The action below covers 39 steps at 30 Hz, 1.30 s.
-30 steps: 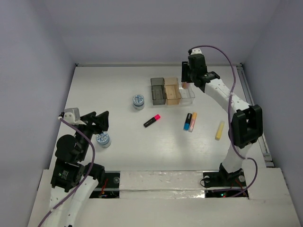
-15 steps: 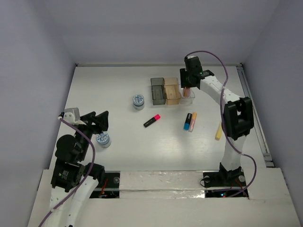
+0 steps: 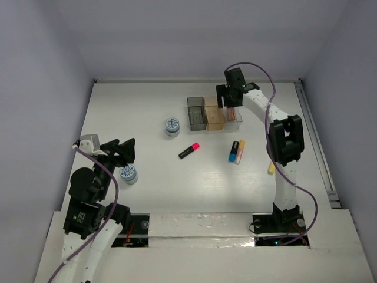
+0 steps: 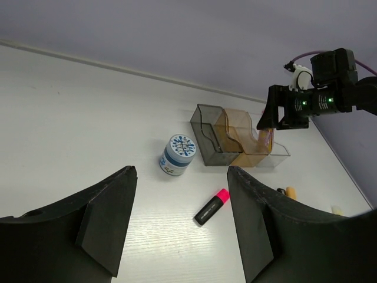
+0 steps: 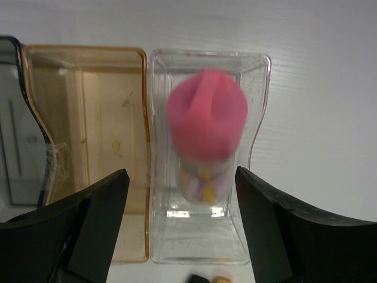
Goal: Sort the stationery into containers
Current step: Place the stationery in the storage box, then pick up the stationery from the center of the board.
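The right claw point(image 5: 179, 180) hangs wide over the clear bin point(image 5: 207, 54); the pink-capped tube point(image 5: 205, 127) looks free inside; best to lift straight up, clipping neither cap nor rim.

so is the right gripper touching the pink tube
Apart. The right wrist view shows clear gaps between the pink tube and both fingers of the open right gripper.

From above, we see only a sliver of the yellow highlighter point(image 3: 271, 168) behind the right arm point(image 3: 285, 138); at the wrist, the pink-capped tube point(image 5: 205, 127) blurs, and the dark grey bin point(image 5: 10, 130) runs off-frame.
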{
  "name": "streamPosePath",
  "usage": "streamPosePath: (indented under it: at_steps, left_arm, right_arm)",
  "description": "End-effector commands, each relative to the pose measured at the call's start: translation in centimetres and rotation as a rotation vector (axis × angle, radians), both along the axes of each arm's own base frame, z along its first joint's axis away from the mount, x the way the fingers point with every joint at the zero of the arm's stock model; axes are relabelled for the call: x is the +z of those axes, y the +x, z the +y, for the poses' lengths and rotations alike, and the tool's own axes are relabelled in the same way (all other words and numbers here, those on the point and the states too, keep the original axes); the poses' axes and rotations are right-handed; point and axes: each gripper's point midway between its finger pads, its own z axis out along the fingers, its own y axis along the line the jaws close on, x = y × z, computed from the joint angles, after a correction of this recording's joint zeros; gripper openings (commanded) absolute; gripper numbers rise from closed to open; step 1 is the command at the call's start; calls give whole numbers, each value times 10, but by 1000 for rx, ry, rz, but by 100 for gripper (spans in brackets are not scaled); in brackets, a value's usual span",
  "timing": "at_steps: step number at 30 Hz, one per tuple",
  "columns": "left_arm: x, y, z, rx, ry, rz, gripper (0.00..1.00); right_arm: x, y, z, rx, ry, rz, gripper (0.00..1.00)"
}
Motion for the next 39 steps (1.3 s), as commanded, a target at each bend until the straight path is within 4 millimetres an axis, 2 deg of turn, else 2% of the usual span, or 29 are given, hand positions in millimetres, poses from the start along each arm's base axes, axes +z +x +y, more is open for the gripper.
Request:
streamPosePath:
  at_steps: [1, 2, 7, 8, 9, 10, 11, 12, 13, 14, 15, 16, 17, 18, 19, 20, 21, 23, 24, 25, 26, 27, 28, 29, 30, 32, 33, 34, 39]
  left_arm:
    - [8, 5, -2, -8, 4, -33, 59]
    - [7, 5, -3, -9, 5, -31, 60]
    - [7, 6, -1, -2, 7, -31, 59]
    - [7, 6, -1, 0, 5, -32, 60]
    - [8, 5, 0, 1, 4, -35, 60]
    - [8, 5, 0, 3, 3, -36, 60]
    - [8, 5, 0, 2, 3, -38, 59]
    - [8, 5, -1, -2, 2, -36, 60]
    - [8, 5, -1, -3, 3, -38, 59]
    - [9, 5, -1, -5, 3, -39, 60]
    - [8, 6, 0, 0, 3, -35, 59]
    - [8, 6, 0, 0, 3, -36, 59]
    - [8, 6, 0, 1, 4, -37, 58]
    - [8, 6, 0, 3, 4, -35, 56]
    - [8, 6, 0, 3, 3, -35, 52]
    - [8, 6, 0, 3, 3, -36, 48]
    - [8, 6, 1, 6, 1, -36, 37]
    - [7, 7, 4, 20, 2, -31, 24]
    - [7, 7, 4, 21, 3, -32, 16]
    - [6, 7, 4, 23, 4, -29, 15]
    - [7, 7, 4, 21, 2, -30, 14]
    - [7, 7, 3, 17, 2, -31, 14]
    - [8, 6, 3, 15, 2, -33, 14]
    - [7, 6, 3, 15, 4, -32, 17]
    - [7, 6, 3, 15, 2, -33, 20]
    - [7, 6, 3, 15, 1, -34, 25]
    - [8, 5, 3, 14, 1, -37, 28]
    - [9, 5, 3, 14, 0, -39, 28]
    - [8, 5, 2, 12, 1, -37, 30]
  right_arm:
    - [48, 20, 2, -42, 67, -167, 80]
    - [61, 21, 0, -55, 77, -204, 80]
    - [94, 30, -1, -82, 106, -307, 85]
    - [94, 27, -2, -86, 109, -307, 83]
    - [109, 21, -1, -77, 132, -333, 79]
    - [120, 21, 4, -56, 168, -372, 68]
    - [123, 15, 10, -25, 206, -378, 27]
    - [128, 0, 26, 46, 299, -381, 11]
    - [127, -8, 38, 89, 338, -376, 0]
    - [126, -18, 54, 147, 381, -363, 0]
    - [114, -38, 81, 226, 410, -324, 0]
    - [120, -45, 97, 278, 422, -352, 0]
    - [117, -54, 113, 324, 423, -347, 0]
    - [114, -72, 144, 393, 422, -338, 4]
    - [114, -78, 160, 437, 410, -346, 12]
    - [104, -84, 176, 474, 401, -330, 37]
    - [100, -98, 202, 532, 402, -322, 54]
    - [103, -100, 226, 582, 387, -335, 90]
    - [83, -98, 235, 590, 355, -304, 96]
    - [74, -104, 245, 620, 321, -280, 98]
    - [83, -97, 254, 624, 317, -303, 100]
    - [59, -92, 255, 612, 280, -259, 100]
    - [52, -93, 261, 620, 269, -243, 100]
    - [61, -85, 267, 617, 274, -259, 100]
    - [39, -82, 268, 611, 247, -218, 100]
    - [29, -83, 276, 630, 230, -197, 100]
    - [34, -81, 282, 636, 220, -204, 100]
    - [17, -74, 279, 617, 174, -193, 99]
    - [3, -61, 275, 549, 62, -223, 98]
